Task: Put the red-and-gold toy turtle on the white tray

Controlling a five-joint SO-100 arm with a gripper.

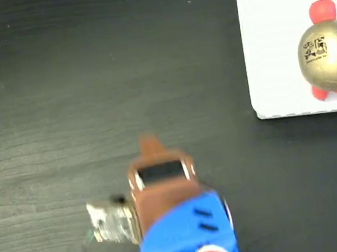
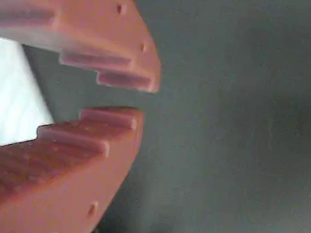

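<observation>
The red-and-gold toy turtle (image 1: 327, 49) rests on the white tray (image 1: 274, 56) at the right edge of the fixed view, gold shell up with its code mark showing and its red head pointing to the top of the picture. My gripper (image 1: 150, 142) is low in the middle of the dark table, far to the left of the tray and well apart from the turtle. In the wrist view my orange toothed fingers (image 2: 99, 25) are open with a clear gap at the gripper (image 2: 143, 100) tips, with nothing between them. Neither the turtle nor the tray's stripes show there.
The blue arm (image 1: 186, 238) comes in from the bottom edge, with a small camera module (image 1: 110, 222) on its left side. Dark wood-grain table (image 1: 88, 80) fills the space between arm and tray. The tray runs off the picture's right and top edges.
</observation>
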